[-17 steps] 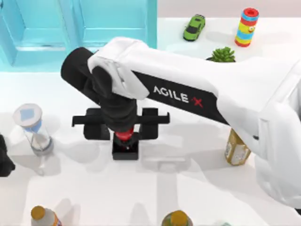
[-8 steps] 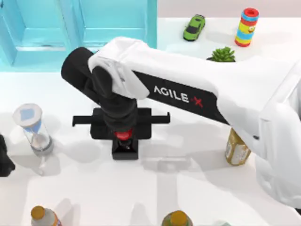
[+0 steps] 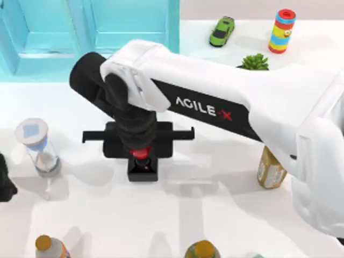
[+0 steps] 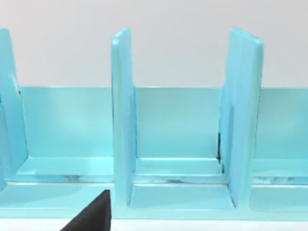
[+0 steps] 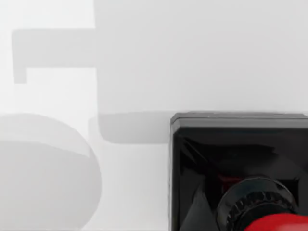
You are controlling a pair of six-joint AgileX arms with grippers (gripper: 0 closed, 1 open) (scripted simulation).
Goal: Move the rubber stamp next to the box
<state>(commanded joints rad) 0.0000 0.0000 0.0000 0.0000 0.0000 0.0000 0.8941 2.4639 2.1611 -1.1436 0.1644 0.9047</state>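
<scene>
Black and red: the rubber stamp point(image 3: 143, 164), a square black base under a glossy red knob, standing upright on the white table point(image 3: 226, 215) near the middle, slightly toward the left. The right wrist view gives its base and knob point(image 5: 238, 173) from close above, with shadows on the bare table beside it.

Right end effector point(image 3: 142, 153): directly above the stamp, fingers pressed together on the red knob; the black wrist body hides most of the contact from the top view. The white AgileX arm point(image 3: 226, 102) reaches in from the right side of the table.

Left end effector point(image 3: 4, 180): a dark part at the left edge of the table, parked; whether its fingers are spread or together cannot be told.

Turquoise box point(image 3: 91, 32): open compartments, at the far left corner, well apart from the stamp. The left wrist view faces its upright dividers point(image 4: 122, 115).

Other items:
- hourglass point(image 3: 36, 148), blue-capped, left of the stamp
- green toy car point(image 3: 222, 30), far edge
- stacked coloured rings point(image 3: 282, 30), far right
- small green plant point(image 3: 253, 62), partly behind the arm
- yellow bottle point(image 3: 270, 171), right of the stamp
- two bottle tops point(image 3: 201, 250), near edge
</scene>
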